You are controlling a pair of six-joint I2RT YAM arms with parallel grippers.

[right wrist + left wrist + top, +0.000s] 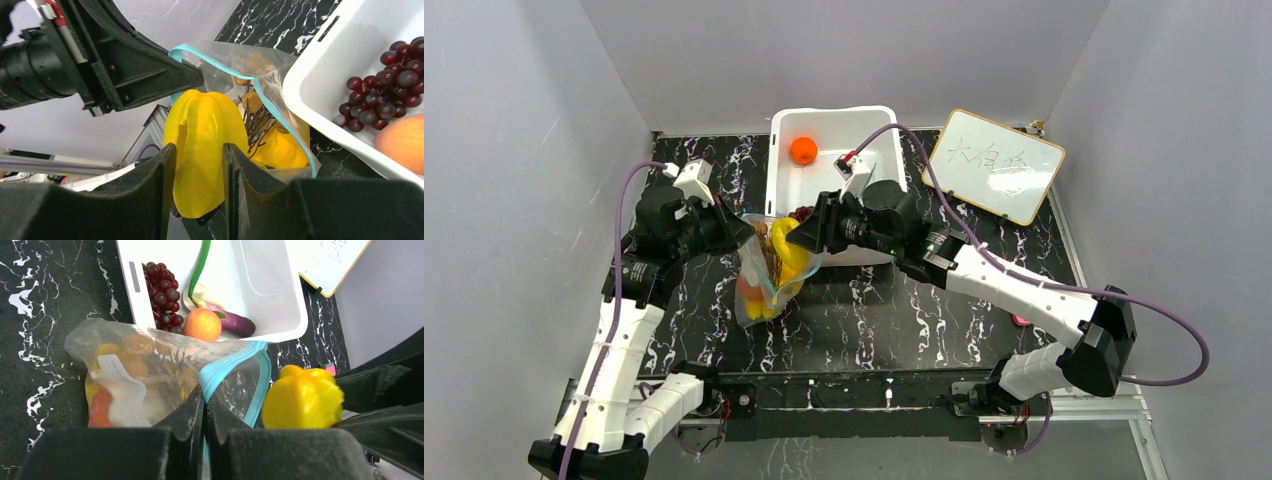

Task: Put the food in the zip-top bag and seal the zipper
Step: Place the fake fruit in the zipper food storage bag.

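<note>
The clear zip-top bag (762, 285) hangs tilted in front of the white tub, with several pieces of food inside, yellow (281, 146) and orange-red (101, 409). My left gripper (205, 392) is shut on the teal zipper (227, 367) at the mouth's edge and holds the bag (150, 365) up. My right gripper (199, 146) is shut on a yellow pepper (205, 125). In the top view the pepper (786, 238) sits at the open mouth, right beside the left gripper (742, 232) and just left of the right gripper (812, 235).
The white tub (776, 175) stands behind the bag. It holds dark red grapes (165, 287), an orange (803, 150), a peach-coloured fruit (202, 324), a green pod (200, 265) and a purple eggplant (236, 323). A small whiteboard (994, 165) leans at the back right.
</note>
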